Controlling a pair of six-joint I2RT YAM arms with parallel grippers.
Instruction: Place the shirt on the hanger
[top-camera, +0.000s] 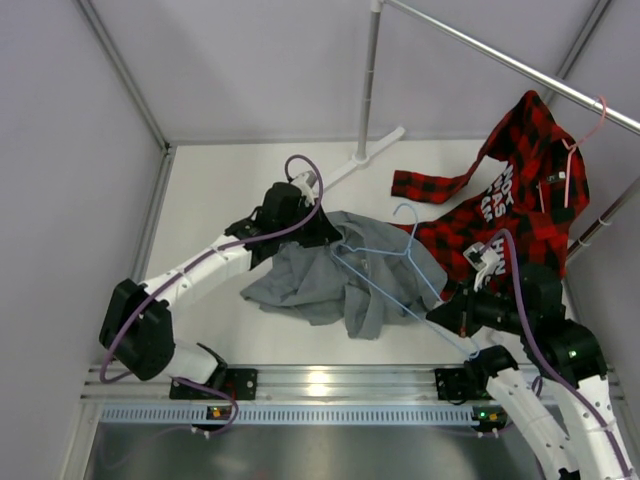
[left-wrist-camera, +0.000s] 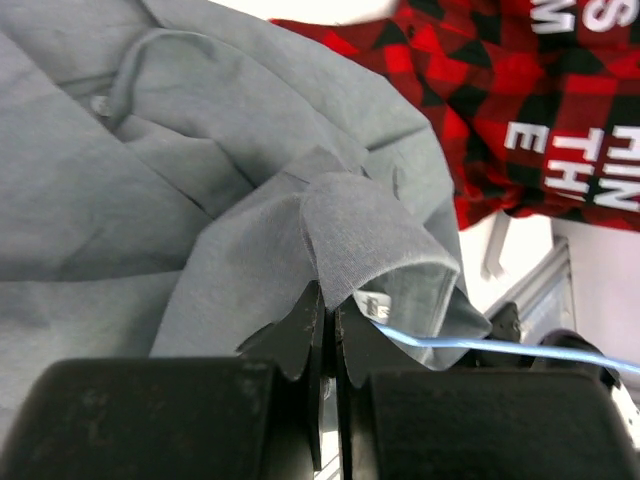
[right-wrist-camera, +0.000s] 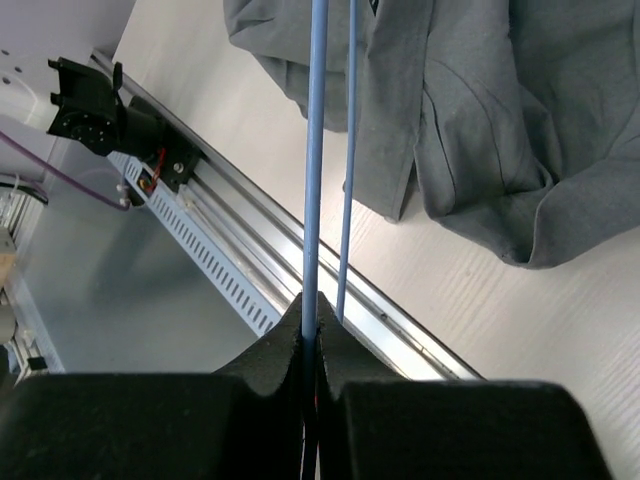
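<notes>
The grey shirt (top-camera: 320, 280) lies crumpled on the white table in the middle. The light-blue hanger (top-camera: 385, 262) lies across it, hook toward the back. My left gripper (top-camera: 318, 232) is shut on a fold of the shirt's collar edge (left-wrist-camera: 350, 240), with the hanger wire (left-wrist-camera: 500, 345) running just right of its fingers. My right gripper (top-camera: 447, 312) is shut on the hanger's wire (right-wrist-camera: 312, 150) at its near right end. The grey shirt (right-wrist-camera: 470, 110) shows beyond it in the right wrist view.
A red-and-black plaid shirt (top-camera: 510, 190) with white lettering hangs on a pink hanger (top-camera: 580, 140) at the back right, from a metal rail (top-camera: 500, 60). The rail's stand (top-camera: 368, 80) rises at the back centre. A metal rail strip (top-camera: 330, 385) runs along the near edge.
</notes>
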